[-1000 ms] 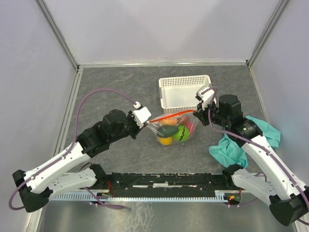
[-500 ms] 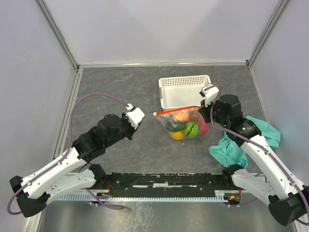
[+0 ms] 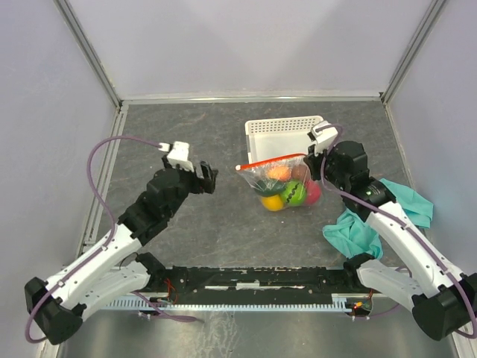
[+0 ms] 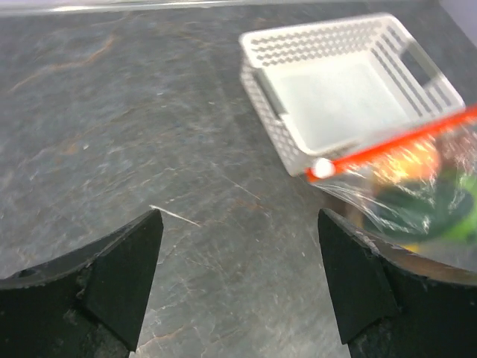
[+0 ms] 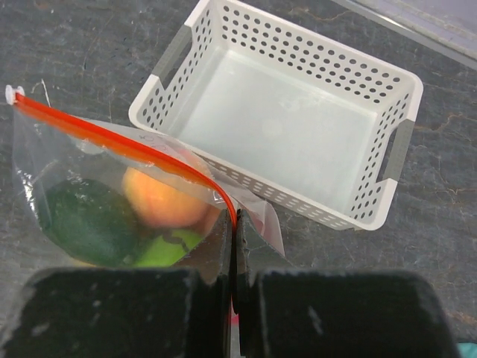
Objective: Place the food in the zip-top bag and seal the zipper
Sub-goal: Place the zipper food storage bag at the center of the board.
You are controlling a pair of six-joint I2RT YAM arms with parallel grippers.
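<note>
Jaws of the left gripper (image 4: 238, 218) stand spread wide above the grey stone-patterned table (image 3: 186, 134), well apart from the clear crinkly zip-top bag (image 3: 277, 186). Small round toy fruits (image 5: 160, 198) lie inside it, beside the white perforated plastic basket (image 3: 253, 128). The right gripper (image 5: 232, 233) pinches its thin red zipper strip (image 5: 112, 134).

table (image 3: 223, 134) open L of bag (image 3: 257, 176), basket (image 3: 282, 142) just behind, cloth (image 3: 356, 233) R

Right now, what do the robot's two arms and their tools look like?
Both the left arm and right arm have white links joined by chunky black joints. A purple cable loops along each. The left tool and right tool have flat matte-black fingers, with a white block at each wrist.
</note>
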